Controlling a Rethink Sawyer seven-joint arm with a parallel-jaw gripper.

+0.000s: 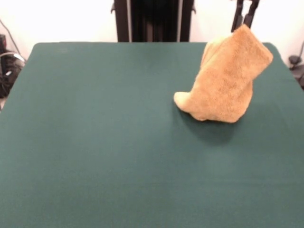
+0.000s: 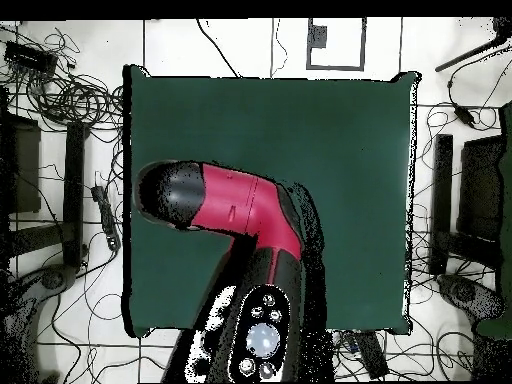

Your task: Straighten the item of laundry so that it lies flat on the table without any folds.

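Fingers (image 1: pixel 237 18) of the gripper (image 1: pixel 244 23) drawn close together, two dark prongs at the very top of the item of laundry (image 1: pixel 225 80), apparently pinched on its uppermost corner, though hard to make out where prongs and cloth meet.

From the near edge of the table (image 1: pixel 95 156) back: first plain dark green felt, with a soft shadow just ahead of the towel's foot. Then the foot itself, resting on the felt in the right half of the table, closer to the far edge than the near one, with a rounded lobe poking out to the left. Above that, orange-tan terry drawn up into a tall, bunched, leaning shape, folded over on itself, wider at mid-height and narrowing to a peak near the far right corner. No border band or tag to be picked out in this pose.

Seen from overhead: red and black arm (image 2: pixel 235 205) bent across the table's left half, its dark rounded end near the left edge, towel hidden beneath it.
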